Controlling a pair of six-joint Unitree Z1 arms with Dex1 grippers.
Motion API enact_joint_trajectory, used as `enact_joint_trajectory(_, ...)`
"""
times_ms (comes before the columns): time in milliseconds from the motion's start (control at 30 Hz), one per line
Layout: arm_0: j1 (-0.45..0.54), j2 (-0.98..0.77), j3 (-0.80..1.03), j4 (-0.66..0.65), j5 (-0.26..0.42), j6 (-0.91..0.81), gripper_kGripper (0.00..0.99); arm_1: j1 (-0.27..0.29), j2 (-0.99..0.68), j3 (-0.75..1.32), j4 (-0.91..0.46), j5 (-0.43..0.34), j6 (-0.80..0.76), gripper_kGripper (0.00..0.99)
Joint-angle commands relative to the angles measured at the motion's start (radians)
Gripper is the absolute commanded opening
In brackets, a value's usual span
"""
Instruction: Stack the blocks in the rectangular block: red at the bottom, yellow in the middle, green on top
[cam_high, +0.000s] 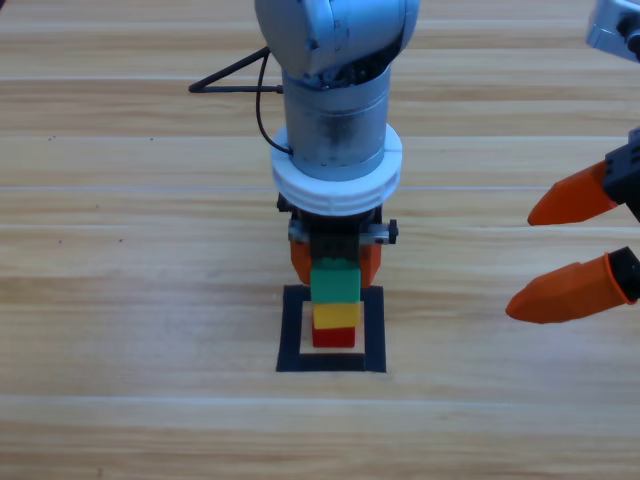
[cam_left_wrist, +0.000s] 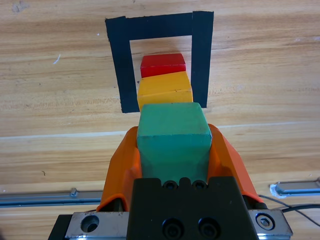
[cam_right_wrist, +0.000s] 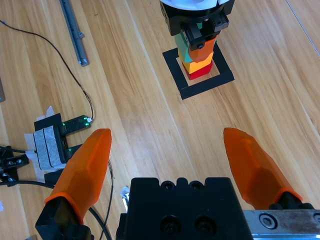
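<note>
Three stacked blocks (cam_high: 335, 308) stand inside the rectangular block (cam_high: 291, 330).

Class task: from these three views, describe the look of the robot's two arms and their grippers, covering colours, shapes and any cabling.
Both arms are grey metal cylinders. The left gripper and right gripper each have a black body and two tapered orange jaws. A thin black cable loops beside the left arm.

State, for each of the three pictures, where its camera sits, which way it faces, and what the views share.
High view: above the wooden table, facing down; both arms show.
Left wrist view: on the left claw, shut on the small teal-green cube.
Right wrist view: on the open right claw, facing the stack from off to the side.
Shared: green cube over small yellow cube and small red cube inside the black tape square.
</note>
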Motion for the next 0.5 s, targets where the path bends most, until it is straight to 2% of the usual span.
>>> enact_joint_trajectory(33, -0.018, 0.048, -0.015, 0.006, 0.020, -0.003, 0.000, -0.017, -0.052, 0.030, -0.035, -0.011, -0.004, 0.990)
enact_joint_trajectory(500, -0.018, 0.052, -0.013, 0.006, 0.020, -0.006, 0.000, -0.017, -0.057, 0.036, -0.041, -0.009, -0.003, 0.990)
